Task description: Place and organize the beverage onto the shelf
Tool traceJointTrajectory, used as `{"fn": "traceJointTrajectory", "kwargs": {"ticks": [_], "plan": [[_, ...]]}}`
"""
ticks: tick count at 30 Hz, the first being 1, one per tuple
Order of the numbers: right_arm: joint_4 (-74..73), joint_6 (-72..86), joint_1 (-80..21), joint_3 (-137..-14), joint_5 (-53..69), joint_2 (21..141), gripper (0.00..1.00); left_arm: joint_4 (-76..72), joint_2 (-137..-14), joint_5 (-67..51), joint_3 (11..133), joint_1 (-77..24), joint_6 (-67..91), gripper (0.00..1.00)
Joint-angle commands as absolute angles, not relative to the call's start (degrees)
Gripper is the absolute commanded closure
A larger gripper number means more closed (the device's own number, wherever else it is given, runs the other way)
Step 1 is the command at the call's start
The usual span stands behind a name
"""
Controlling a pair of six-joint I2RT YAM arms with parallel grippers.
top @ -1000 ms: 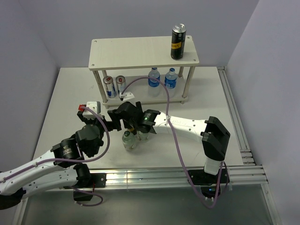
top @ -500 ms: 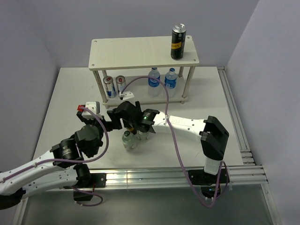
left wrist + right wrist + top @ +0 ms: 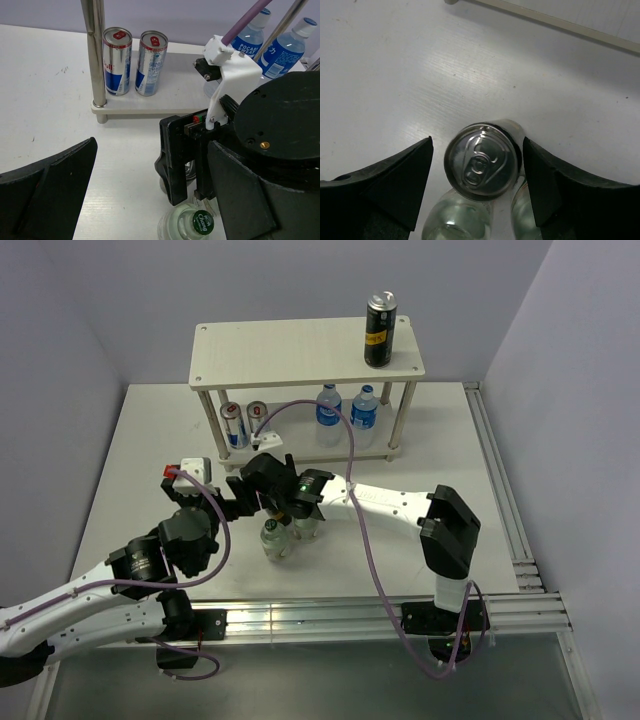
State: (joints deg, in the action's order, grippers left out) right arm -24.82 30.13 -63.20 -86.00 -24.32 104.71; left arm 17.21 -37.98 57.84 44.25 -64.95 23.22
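Claws first, from the left. The left claw (image 3: 238, 498) stands spread wide above the table (image 3: 150, 440) with nothing in it. Just to its right, the right claw (image 3: 478, 140) points down at a slant over a can (image 3: 481, 162) with a silver, unopened top. Its fingers (image 3: 395, 185) sit on either side of the can, partly drawn in. A strip of table shows between one finger and the can, so the can is not clamped. A green-capped bottle (image 3: 198, 223) of clear plastic stands just beside the can on the near side, and a second clear bottle (image 3: 306, 526) stands next to it.

The shelf (image 3: 290, 350) stands at the far side of the table, about midway across. On its lower board (image 3: 175, 95), two blue-and-silver cans (image 3: 116, 60) (image 3: 151, 62) stand upright and close together at the left end, tabs unopened. Further right on the same board are two blue-labelled bottles (image 3: 328, 407) (image 3: 365, 410), capped and upright, just beside each other. The top board carries a single black can (image 3: 379, 330), upright near its right end.

Both boards are pale beige wood-grain rectangles. The top one has a small screw at each corner. Thin legs join them, and the front-left leg (image 3: 95, 50) looks like shiny metal from the left wrist.
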Motion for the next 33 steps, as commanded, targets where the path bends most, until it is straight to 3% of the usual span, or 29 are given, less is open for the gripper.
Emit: {"fn": "traceJointTrajectory", "kwargs": {"ticks": [1,4,9,18,27,33], "plan": [[-28.56,29.8,-63.9,-87.98,-26.37,106.44,0.2,13.36,-37.71,56.69,45.0,-65.92,23.64,0.01],[-29.35,29.53,-63.9,-88.15,-27.33,106.52,0.14,13.18,-37.79,56.95,44.91,-66.09,23.47,0.01],[-29.79,29.18,-63.63,-88.07,-27.69,106.44,0.14,13.01,-37.88,57.13,44.82,-66.36,23.29,0.01],[-30.32,29.27,-63.19,-88.68,-26.98,108.28,0.32,13.62,-37.44,57.83,44.82,-66.8,23.55,0.01],[-31.11,28.48,-62.93,-90.44,-28.56,107.93,0.8,13.62,-37.35,58.89,44.65,-67.67,23.47,0.01],[-36.02,26.11,-61.88,-99.48,-30.05,104.86,1.0,13.53,-37.79,58.97,44.74,-67.68,23.38,0.01]]}}
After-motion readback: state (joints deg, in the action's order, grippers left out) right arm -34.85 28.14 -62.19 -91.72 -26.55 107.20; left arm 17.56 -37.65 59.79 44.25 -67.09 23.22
